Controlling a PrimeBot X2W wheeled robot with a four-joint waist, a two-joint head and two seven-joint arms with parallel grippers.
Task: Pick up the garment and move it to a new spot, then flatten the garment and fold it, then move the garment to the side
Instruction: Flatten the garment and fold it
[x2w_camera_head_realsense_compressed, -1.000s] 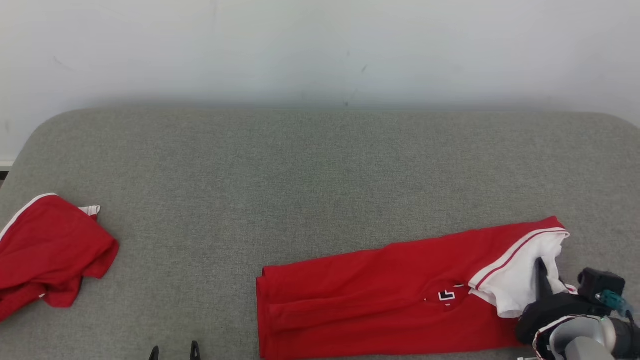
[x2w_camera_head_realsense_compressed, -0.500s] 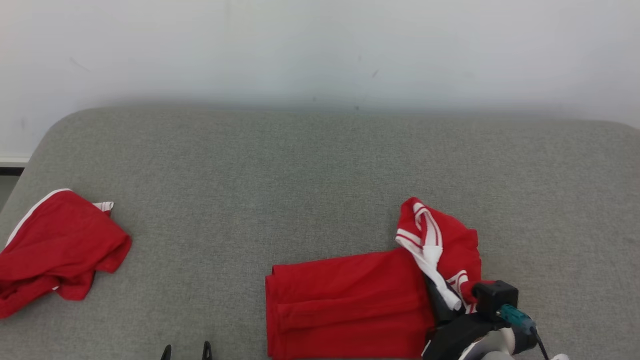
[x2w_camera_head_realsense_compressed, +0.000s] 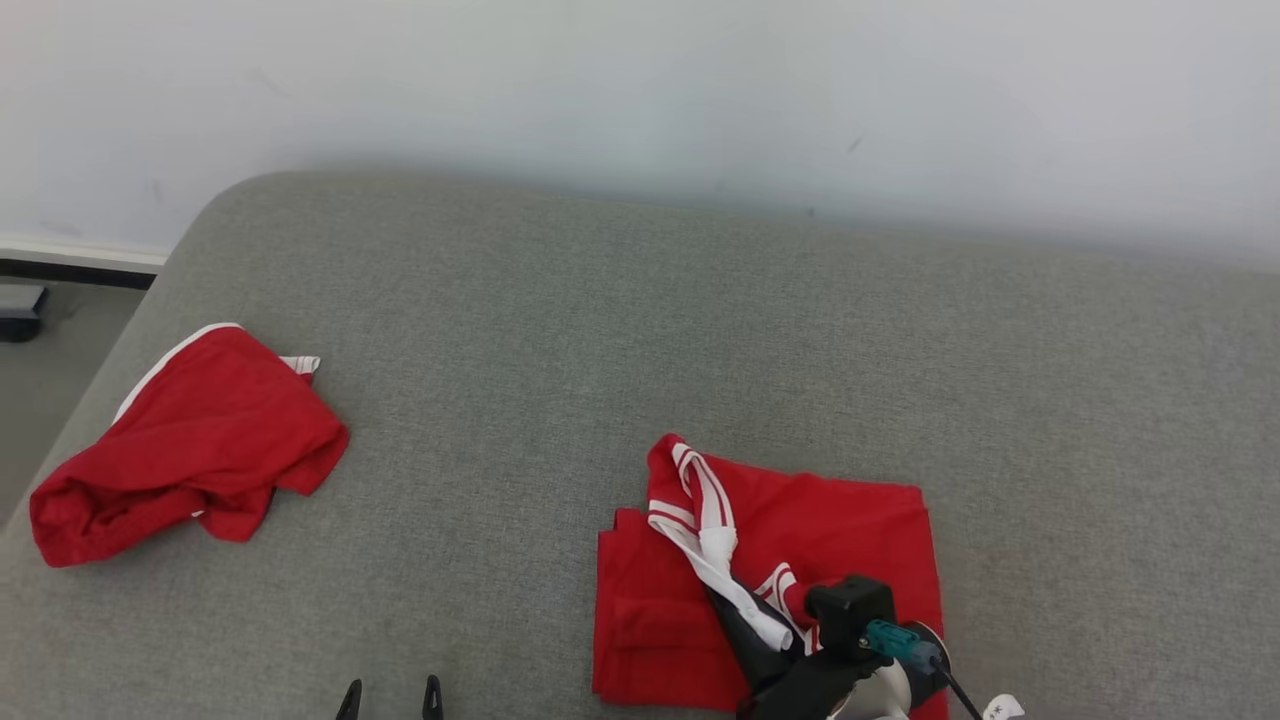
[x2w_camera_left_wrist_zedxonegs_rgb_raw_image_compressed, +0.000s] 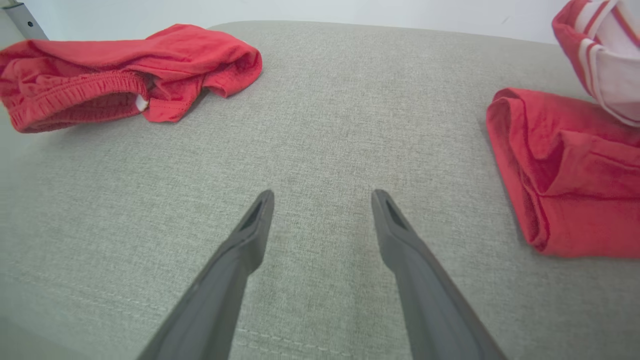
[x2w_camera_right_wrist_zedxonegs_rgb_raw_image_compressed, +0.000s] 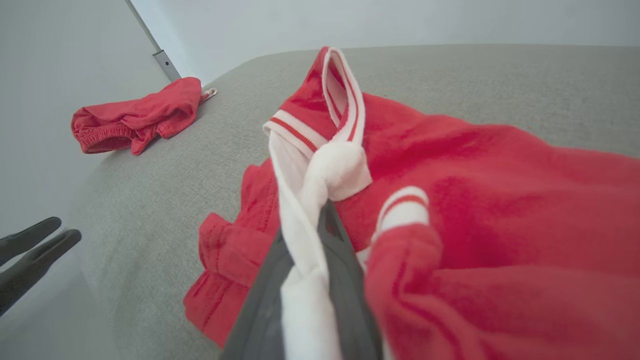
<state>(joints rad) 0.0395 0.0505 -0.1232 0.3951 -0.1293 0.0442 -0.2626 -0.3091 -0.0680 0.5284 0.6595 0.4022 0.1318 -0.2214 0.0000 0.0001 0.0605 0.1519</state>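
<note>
Right gripper (x2w_camera_right_wrist_zedxonegs_rgb_raw_image_compressed: 325, 212) pinches the red shirt's (x2w_camera_head_realsense_compressed: 850, 520) white edge at five o'clock; left gripper (x2w_camera_head_realsense_compressed: 391, 690) hovers spread wide at seven o'clock.

Right gripper (x2w_camera_right_wrist_zedxonegs_rgb_raw_image_compressed: 324, 220): clamped on garment (x2w_camera_right_wrist_zedxonegs_rgb_raw_image_compressed: 500, 210) white trim, 6 o'clock
Crumpled red cloth (x2w_camera_right_wrist_zedxonegs_rgb_raw_image_compressed: 140, 112): 10 o'clock
Left gripper (x2w_camera_right_wrist_zedxonegs_rgb_raw_image_compressed: 64, 228): 9 o'clock edge

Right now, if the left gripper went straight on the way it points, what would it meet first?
Probably the bare gray cushion: the left gripper, jaws open, points at empty fabric. The crumpled red garment lies left of that line, the folded red garment right of it. Depth is hard to judge.
</note>
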